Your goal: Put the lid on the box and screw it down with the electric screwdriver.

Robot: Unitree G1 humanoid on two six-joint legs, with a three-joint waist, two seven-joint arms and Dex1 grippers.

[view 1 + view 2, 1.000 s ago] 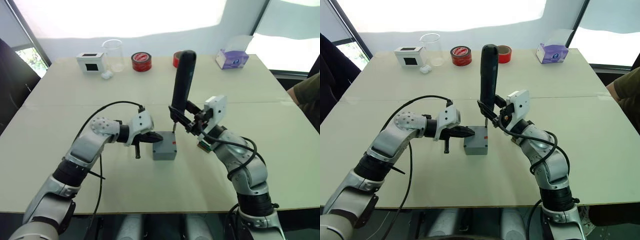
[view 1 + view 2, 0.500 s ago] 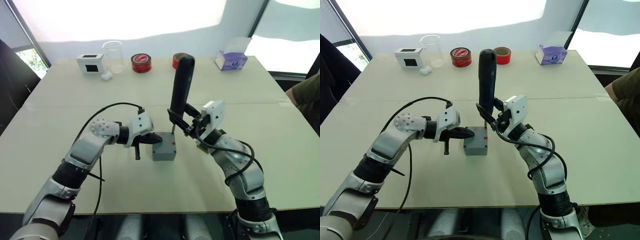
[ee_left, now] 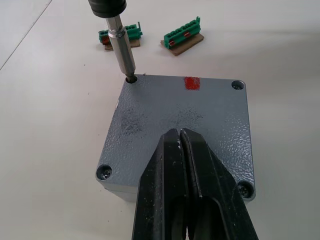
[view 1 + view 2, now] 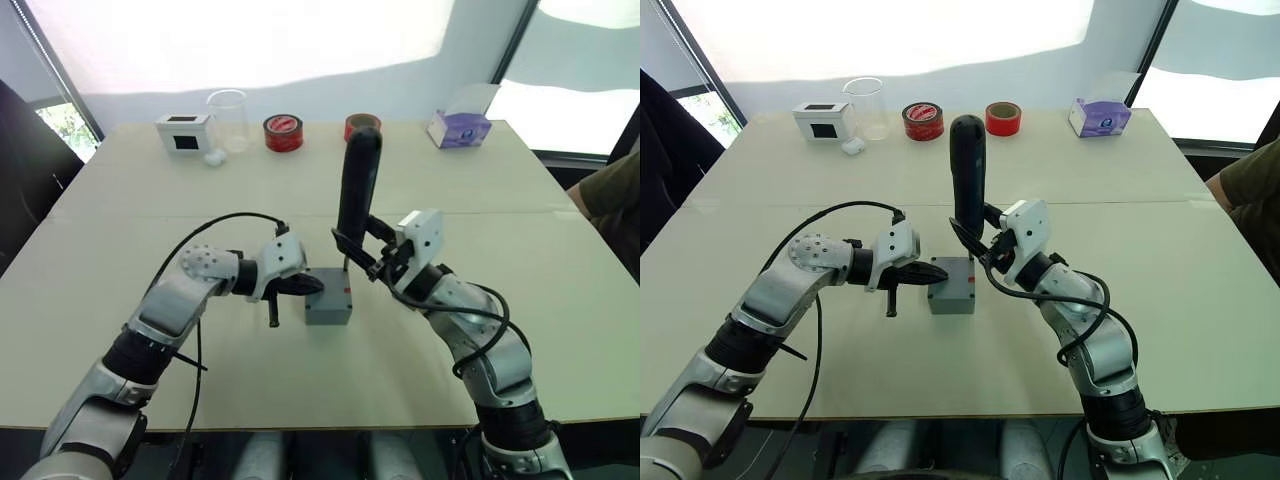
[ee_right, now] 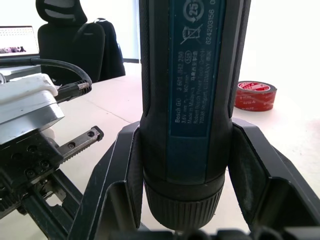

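Nearest, the left gripper [image 3: 182, 150] lies with its two black fingers pressed together, empty, their tips resting on the near half of the lid [image 3: 200, 107], apparently pinning it in place. That lid already sits square on the box [image 4: 328, 306], which stands near the middle of the table [image 4: 300, 390], its red mark [image 3: 192, 83] at the right edge of the cover. Screw heads show in three corners, while in the fourth the thin bit of the electric screwdriver [image 4: 357, 190] stands upright in the hole. The right gripper [image 4: 370, 255] clamps the tool's black barrel near its lower end, fingers closed on either side of it. Both grey parts look stiff, cast and fairly heavy for their size, with a grainy surface that should not slide easily; pressing on top seems better than pinching the low rim. The driver is long and top-heavy, so a low hold close to the collar looks right for keeping the bit plumb. Just to the right of the box lie two small green connectors [image 3: 182, 39]. Along the far edge stand a white box [image 4: 183, 131], a clear beaker [image 4: 228, 115], two red tape rolls [image 4: 283, 132] and a tissue box [image 4: 457, 128].
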